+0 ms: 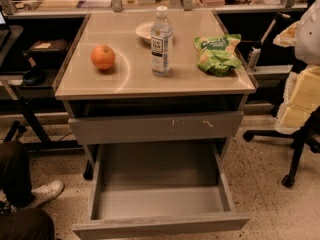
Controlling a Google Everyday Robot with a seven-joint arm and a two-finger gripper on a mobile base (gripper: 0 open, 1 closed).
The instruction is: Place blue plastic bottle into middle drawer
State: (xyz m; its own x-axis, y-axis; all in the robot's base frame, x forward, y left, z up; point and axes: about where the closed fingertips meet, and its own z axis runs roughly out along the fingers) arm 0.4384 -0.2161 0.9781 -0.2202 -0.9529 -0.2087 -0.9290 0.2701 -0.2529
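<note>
The blue plastic bottle (161, 41) is a clear, slim bottle with a white cap and a white-and-dark label. It stands upright near the middle of the beige cabinet top (135, 79). Below, the middle drawer (160, 226) is pulled far out. Its smooth grey inside holds nothing. Above it sits a shut grey drawer front with pale scratches (155, 127). The gripper and arm are partly in view at the right edge.
An orange fruit (103, 57) lies left of the bottle. A white bowl (144, 31) sits just behind it and a green chip bag (217, 54) to its right. An office chair base (295, 154) stands at the right. A person's leg and white shoe (44, 192) are at the lower left.
</note>
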